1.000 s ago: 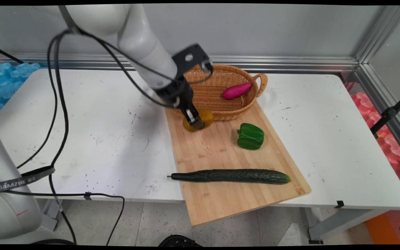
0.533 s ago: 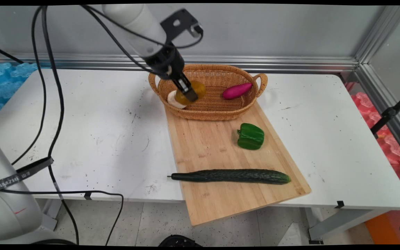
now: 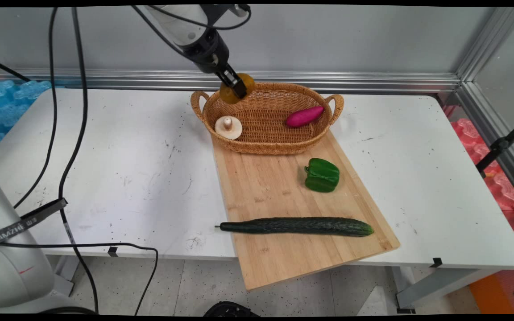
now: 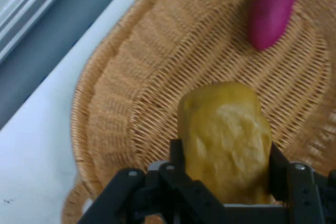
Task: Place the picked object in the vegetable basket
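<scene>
Fingers [image 4: 176, 156] of the black gripper [image 3: 238, 89] are closed against the two sides of a yellow, lumpy potato [image 4: 227, 142], which fills the gap between them and sticks out past their tips. In the main view the gripper hangs in the air over the back left rim of the wicker basket [image 3: 279, 145], the potato [image 3: 230, 94] clear of the weave below it. Inside the basket, a pale mushroom [image 3: 228, 127] lies stem-up near the left end, and a magenta sweet potato [image 3: 304, 116] rests towards the right end, well apart from it. The hand view looks down into the basket [image 4: 126, 98] with the sweet potato [image 4: 273, 11] at the upper right; what looks like one basket handle shows at the lower left, though it is too blurred to be sure. The basket's front overlaps the far end of a wooden cutting board [image 3: 283, 196], which carries a green bell pepper [image 3: 322, 175] and, nearer the camera, a long dark cucumber [image 3: 297, 226] lying crosswise. The board lies on the white table [image 3: 118, 178], its near corner overhanging the table's edge.
</scene>
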`<move>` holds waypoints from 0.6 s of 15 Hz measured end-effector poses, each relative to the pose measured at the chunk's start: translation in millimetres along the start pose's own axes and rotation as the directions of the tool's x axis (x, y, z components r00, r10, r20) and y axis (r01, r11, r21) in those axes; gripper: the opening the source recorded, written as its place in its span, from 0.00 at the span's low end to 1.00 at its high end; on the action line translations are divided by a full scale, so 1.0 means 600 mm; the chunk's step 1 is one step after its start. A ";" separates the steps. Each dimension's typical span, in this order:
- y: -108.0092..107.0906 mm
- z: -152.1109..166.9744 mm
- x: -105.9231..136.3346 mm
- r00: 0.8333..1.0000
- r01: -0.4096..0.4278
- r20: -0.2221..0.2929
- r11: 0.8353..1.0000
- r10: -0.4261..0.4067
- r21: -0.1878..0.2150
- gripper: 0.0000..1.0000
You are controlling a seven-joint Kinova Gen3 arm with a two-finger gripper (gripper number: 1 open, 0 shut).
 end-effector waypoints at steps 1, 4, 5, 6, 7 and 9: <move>-0.011 0.011 0.003 1.000 0.009 0.000 1.000 -0.009 0.003 0.00; -0.043 0.054 0.014 1.000 0.026 0.003 1.000 -0.026 0.004 0.00; -0.051 0.069 0.015 0.999 0.032 0.005 0.999 -0.032 0.002 0.00; -0.056 0.079 0.017 0.999 0.035 0.007 0.999 -0.035 0.000 0.00; -0.063 0.096 0.018 0.999 0.042 0.012 0.999 -0.041 -0.005 0.00; -0.072 0.130 0.019 0.998 0.055 0.024 0.998 -0.054 -0.020 0.00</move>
